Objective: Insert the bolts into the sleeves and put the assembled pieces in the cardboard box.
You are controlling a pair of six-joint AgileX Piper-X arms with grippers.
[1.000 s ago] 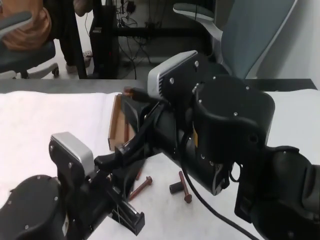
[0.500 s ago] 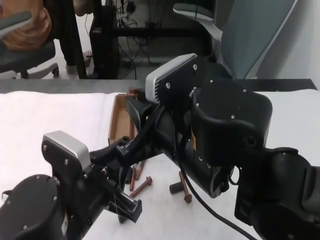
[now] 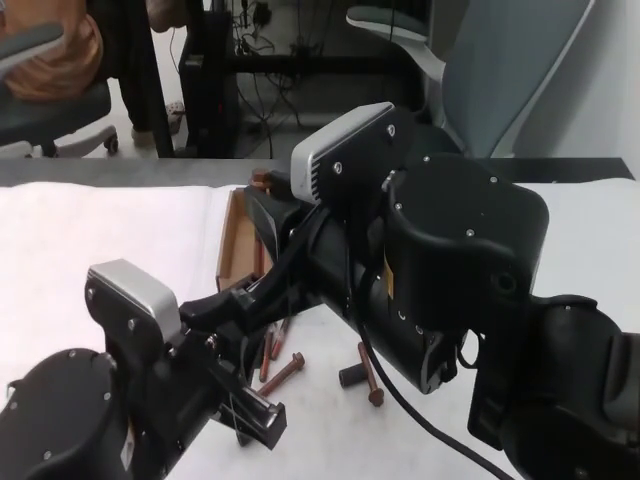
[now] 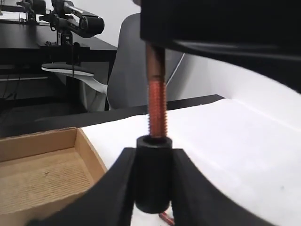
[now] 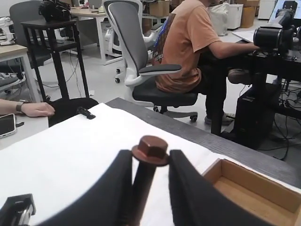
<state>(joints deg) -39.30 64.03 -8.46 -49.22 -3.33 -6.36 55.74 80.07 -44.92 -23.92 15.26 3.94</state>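
I see my left claw (image 4: 153, 156) squeezing a black tube sleeve (image 4: 153, 188). My right claw (image 5: 149, 175) grips 1 copper-brown metal bolt (image 5: 149, 149), tip entering the sleeve.

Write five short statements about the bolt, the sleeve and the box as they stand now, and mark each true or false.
1. The left gripper holds a black sleeve upright between its fingers. True.
2. The bolt above the sleeve is gripped by nothing. False: the right gripper holds it just below its hex head.
3. The bolt's threaded end is at the sleeve's mouth. True.
4. The cardboard box is closed with a lid. False: it is open at the top.
5. Loose bolts lie on the bench. True.
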